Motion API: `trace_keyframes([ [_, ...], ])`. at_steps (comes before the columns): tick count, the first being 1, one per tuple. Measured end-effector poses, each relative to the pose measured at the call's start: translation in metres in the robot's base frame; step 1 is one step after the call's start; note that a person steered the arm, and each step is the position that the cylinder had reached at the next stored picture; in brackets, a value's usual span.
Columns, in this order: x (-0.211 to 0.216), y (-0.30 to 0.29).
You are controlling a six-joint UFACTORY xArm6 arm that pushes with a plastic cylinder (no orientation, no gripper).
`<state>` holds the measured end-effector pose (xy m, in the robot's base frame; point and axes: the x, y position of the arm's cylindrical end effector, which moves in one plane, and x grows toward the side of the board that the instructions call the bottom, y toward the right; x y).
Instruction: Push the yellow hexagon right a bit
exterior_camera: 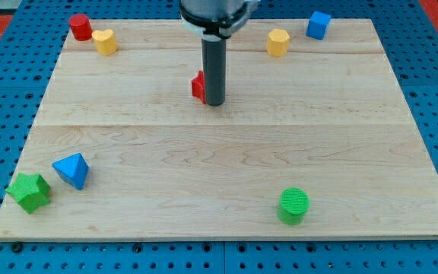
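At the near left corner of the wooden board (226, 164) sits a green star-shaped block (28, 191), with a blue triangular block (72, 170) just beside it on its right. Far away at the far left lie a red cylinder (80, 27) and, touching or nearly touching its right side, a yellow block (105, 42) whose shape I cannot make out exactly. Near the middle, toward the far side, a red block (198, 86) is half hidden by the rod; my tip (214, 103) rests right against its right side. The arm carries no pincer, only this rod. On the near side, right of centre, stands a green cylinder (293, 206). At the far right, the yellow hexagon (277, 43) sits well apart from my tip, with a blue cube (318, 25) near it, farther right.
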<state>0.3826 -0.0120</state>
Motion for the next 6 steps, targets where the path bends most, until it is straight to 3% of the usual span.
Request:
trace_keyframes([
  [3,-0.124,0.009],
  [4,-0.147,0.045],
  [6,-0.147,0.124],
])
